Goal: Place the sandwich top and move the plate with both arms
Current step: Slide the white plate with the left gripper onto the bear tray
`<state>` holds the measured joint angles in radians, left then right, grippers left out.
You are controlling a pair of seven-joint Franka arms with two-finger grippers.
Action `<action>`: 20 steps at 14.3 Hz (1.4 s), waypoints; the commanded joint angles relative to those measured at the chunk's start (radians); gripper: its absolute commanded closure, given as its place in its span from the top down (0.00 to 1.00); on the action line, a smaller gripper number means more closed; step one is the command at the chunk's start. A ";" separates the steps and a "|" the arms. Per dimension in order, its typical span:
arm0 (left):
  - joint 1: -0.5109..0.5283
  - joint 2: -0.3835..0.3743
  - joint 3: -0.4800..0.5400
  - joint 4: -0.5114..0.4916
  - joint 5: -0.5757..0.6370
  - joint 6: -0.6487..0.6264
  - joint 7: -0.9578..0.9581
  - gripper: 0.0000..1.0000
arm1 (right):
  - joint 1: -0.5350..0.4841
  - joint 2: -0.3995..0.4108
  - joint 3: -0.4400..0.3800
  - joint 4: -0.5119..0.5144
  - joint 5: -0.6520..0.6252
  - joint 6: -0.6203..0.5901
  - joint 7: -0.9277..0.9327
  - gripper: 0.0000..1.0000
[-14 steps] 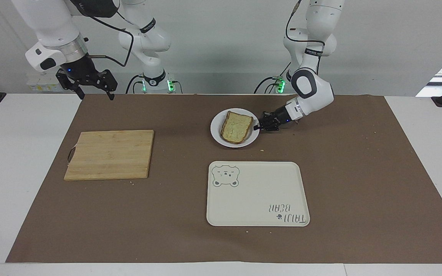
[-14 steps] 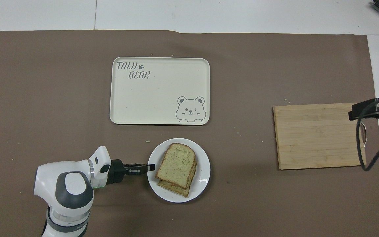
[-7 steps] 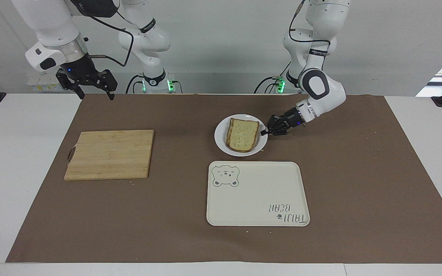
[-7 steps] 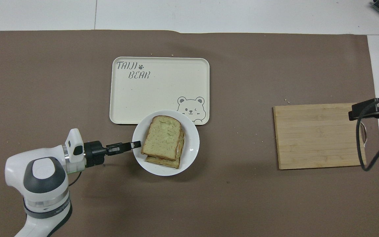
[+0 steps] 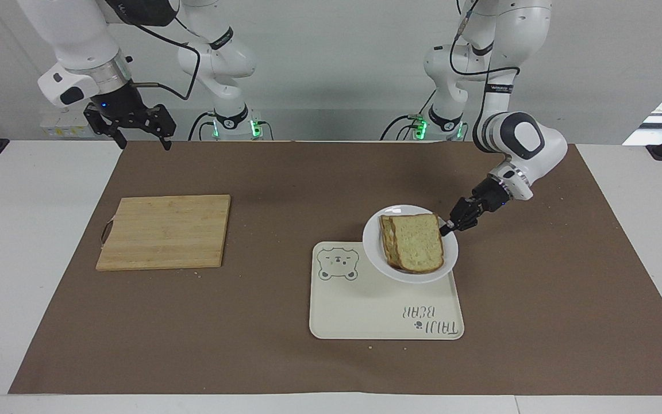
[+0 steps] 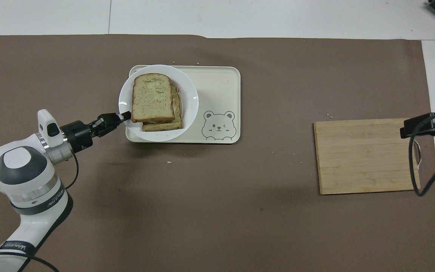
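A brown paper mat covers most of the white table. On it, toward the right arm's end, lies a rectangular wooden cutting board with nothing on it. Toward the left arm's end lies a cream rectangular tray with a bear drawing; the "TAIJI BEAR" lettering shows in the facing view but is covered by the plate in the overhead view.

The small round white plate is over the tray's end nearest the left arm, overhanging the tray's edge. It appears lifted, though whether any part touches the tray cannot be told. On the plate sits a stack of bread; the sandwich top, a plain slice with pale crumb and brown crust, lies uppermost. Only the edges of the slices under it show, and what lies between them is hidden.

The left gripper has its fingers closed narrowly on the plate's rim, on the side toward its own arm. The right gripper waits in the air over the table's edge near the board, fingers spread wide; in the overhead view it is mostly cut off
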<state>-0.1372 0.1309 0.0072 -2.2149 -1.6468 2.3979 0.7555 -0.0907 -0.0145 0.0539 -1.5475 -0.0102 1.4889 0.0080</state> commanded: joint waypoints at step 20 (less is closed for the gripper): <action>0.018 0.090 -0.190 0.181 0.002 0.553 -0.041 1.00 | -0.012 0.008 0.012 0.018 -0.008 -0.016 0.014 1.00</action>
<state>-0.1327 0.2550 -0.1847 -2.0167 -1.6616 2.9314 0.7239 -0.0907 -0.0145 0.0539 -1.5474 -0.0102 1.4889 0.0080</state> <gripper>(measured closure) 0.000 0.000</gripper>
